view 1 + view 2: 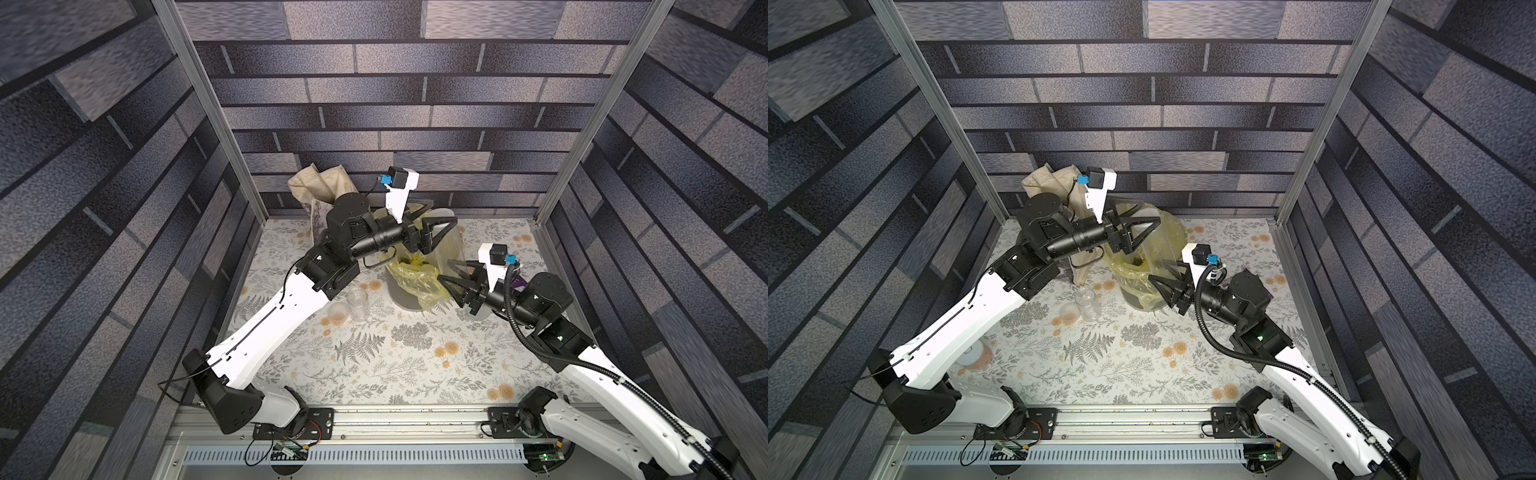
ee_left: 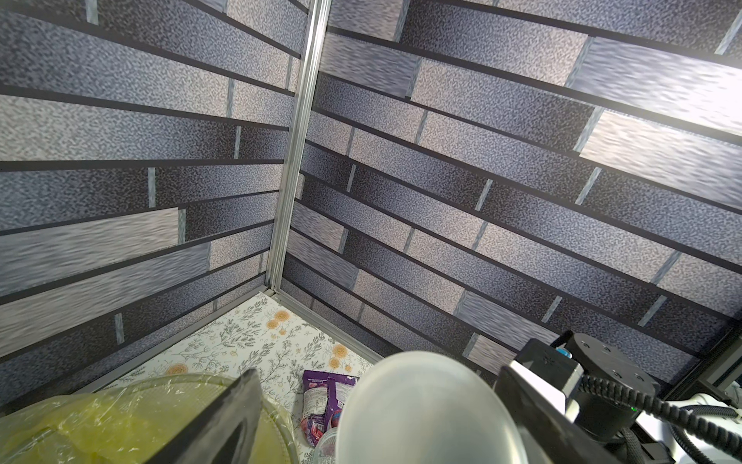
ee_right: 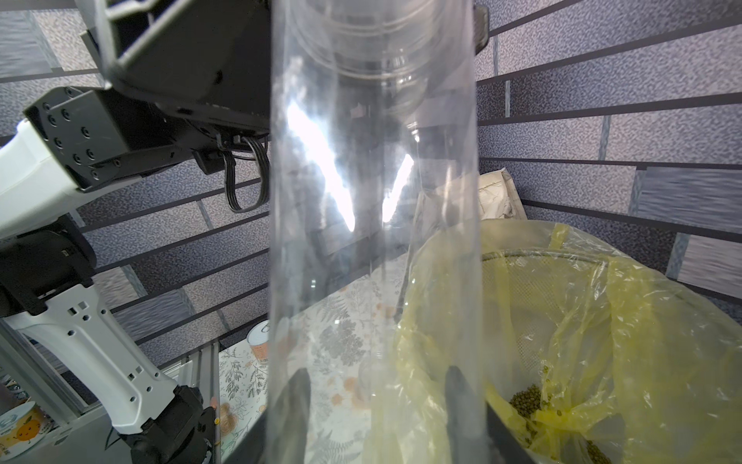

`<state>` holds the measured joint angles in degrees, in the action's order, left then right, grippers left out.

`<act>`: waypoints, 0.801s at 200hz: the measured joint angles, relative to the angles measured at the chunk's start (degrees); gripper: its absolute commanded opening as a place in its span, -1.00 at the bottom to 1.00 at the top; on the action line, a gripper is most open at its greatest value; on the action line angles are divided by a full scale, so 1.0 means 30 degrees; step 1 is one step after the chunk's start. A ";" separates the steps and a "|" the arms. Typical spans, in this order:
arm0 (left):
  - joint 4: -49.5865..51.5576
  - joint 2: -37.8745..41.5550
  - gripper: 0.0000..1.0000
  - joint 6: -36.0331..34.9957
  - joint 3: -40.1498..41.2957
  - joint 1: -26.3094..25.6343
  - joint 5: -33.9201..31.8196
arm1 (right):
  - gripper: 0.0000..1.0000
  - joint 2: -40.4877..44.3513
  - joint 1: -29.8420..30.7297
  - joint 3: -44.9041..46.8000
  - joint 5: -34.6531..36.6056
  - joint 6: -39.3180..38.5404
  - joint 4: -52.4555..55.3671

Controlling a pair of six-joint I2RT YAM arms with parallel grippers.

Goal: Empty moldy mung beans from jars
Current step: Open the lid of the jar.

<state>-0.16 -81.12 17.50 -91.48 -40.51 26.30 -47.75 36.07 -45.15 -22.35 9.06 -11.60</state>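
My right gripper [image 3: 377, 371] is shut on a slim clear jar [image 3: 373, 201], which looks empty and stands above the bucket's rim [image 1: 457, 245]. A whitish translucent lid [image 2: 421, 401] sits between the fingers of my left gripper [image 2: 381, 369]. That gripper is open: the lid is close to one finger and a gap shows at the other. I cannot tell whether the lid is still on the jar. Mung beans [image 3: 530, 399] lie in the yellow bag inside the bucket [image 1: 411, 261]. A second clear jar [image 1: 357, 305] and a loose lid [image 1: 337, 311] rest on the table.
The grey bucket [image 1: 405, 301] with the yellow bag [image 3: 642, 321] stands at the back middle. Behind my left arm is a cream tote [image 1: 316, 187]. A purple packet [image 2: 321, 401] lies behind my right gripper. Under my left arm stands a can [image 1: 976, 353].
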 measured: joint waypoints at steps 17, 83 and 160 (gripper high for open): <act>0.0131 -0.0138 0.77 0.0066 -0.0175 0.0000 0.0168 | -0.35 0.0000 0.0000 0.0000 0.0022 -0.0036 0.0000; 0.0219 -0.0197 0.60 0.0423 -0.0248 0.0029 0.0670 | -0.35 -0.0007 0.0000 0.0000 0.0423 -0.0335 0.0102; 0.0707 -0.0146 0.62 0.0699 -0.0248 0.0291 -0.0291 | -0.37 -0.0153 0.0000 -0.0124 0.1953 -0.1195 0.1122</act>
<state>1.96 -81.56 19.59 -92.23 -39.64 25.43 -48.21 36.07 -45.52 -16.49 5.48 -8.23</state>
